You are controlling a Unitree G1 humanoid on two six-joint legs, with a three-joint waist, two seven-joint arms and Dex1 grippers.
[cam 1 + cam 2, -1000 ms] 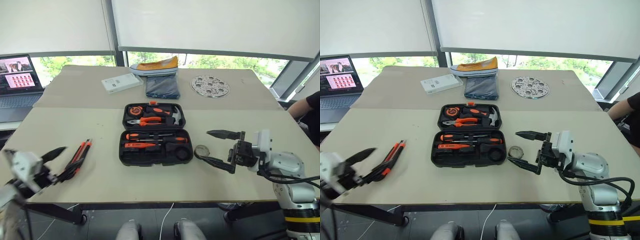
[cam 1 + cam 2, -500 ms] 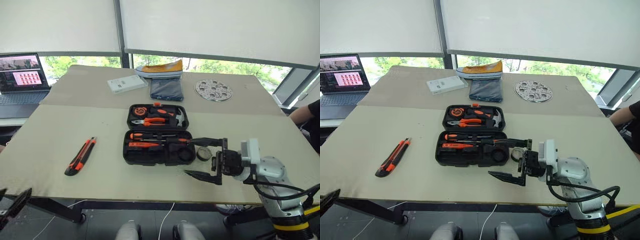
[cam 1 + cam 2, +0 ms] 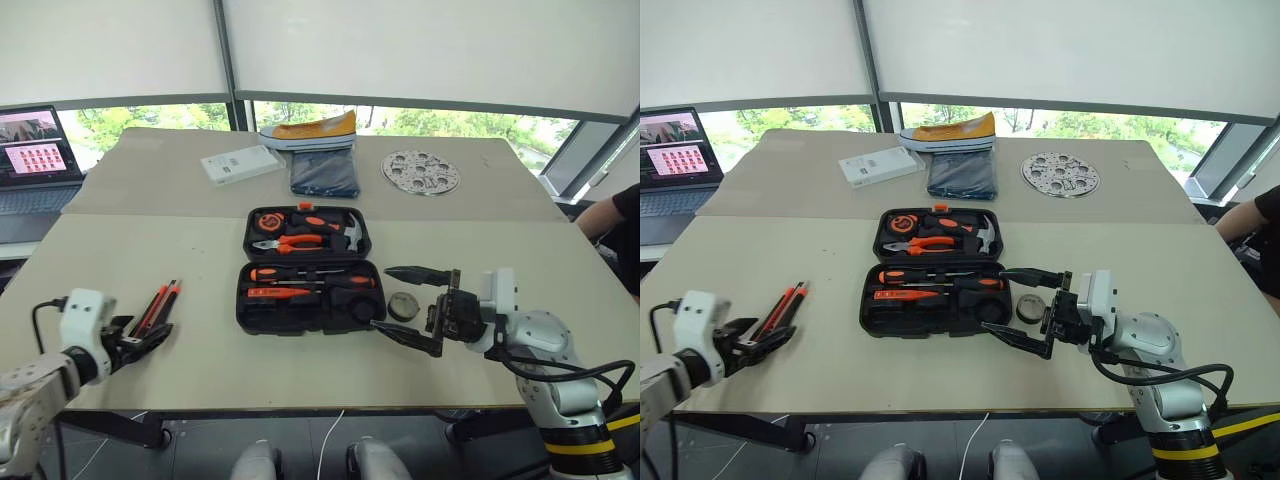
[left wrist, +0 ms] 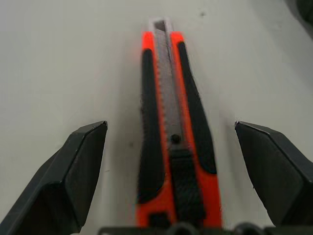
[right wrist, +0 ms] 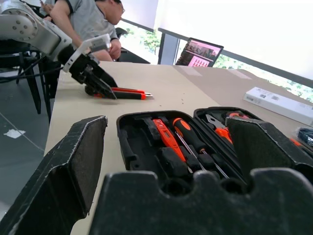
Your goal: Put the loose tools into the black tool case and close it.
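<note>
The orange-and-black utility knife (image 4: 173,142) lay on the beige table (image 3: 150,230), left of the open flat black plastic tool case (image 3: 305,268). The left gripper (image 3: 140,336) straddled its near end, fingers apart. The right gripper (image 3: 410,305) gaped beside the case, near a small tape roll (image 3: 403,304).

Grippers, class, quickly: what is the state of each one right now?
Left gripper: open, fingers either side of the utility knife, not gripping it.
Right gripper: open, empty, beside the black tool case.

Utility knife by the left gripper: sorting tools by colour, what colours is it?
Orange with black grips, utility knife, clearest in left wrist view.
</note>
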